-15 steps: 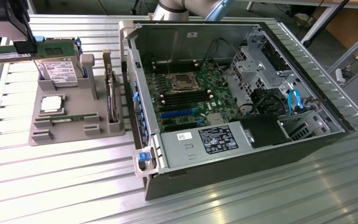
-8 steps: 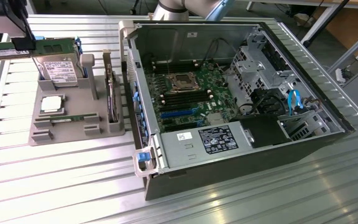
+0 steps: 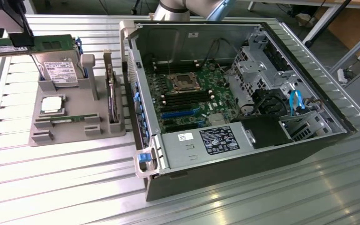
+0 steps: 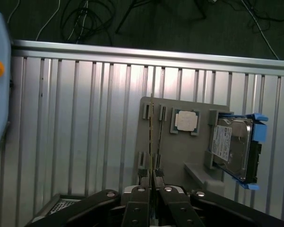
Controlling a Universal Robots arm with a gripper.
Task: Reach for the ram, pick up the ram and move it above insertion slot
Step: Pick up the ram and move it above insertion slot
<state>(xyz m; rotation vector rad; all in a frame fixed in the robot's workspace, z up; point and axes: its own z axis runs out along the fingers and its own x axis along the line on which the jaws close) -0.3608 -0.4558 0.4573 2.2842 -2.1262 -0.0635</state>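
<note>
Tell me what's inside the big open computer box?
Inside the computer case lie a green motherboard with a square processor socket, a boxed power supply and blue cables. Whatever sits beneath the motherboard is covered.

the arm's mostly chopped off by the top edge in the exterior view, and the ram runs out past that view's left edge. wrist view has the ram edge-on, so the chips can't be seen, and its near end is buried between the gripper fingers. hard drive label print is too small to read
</note>
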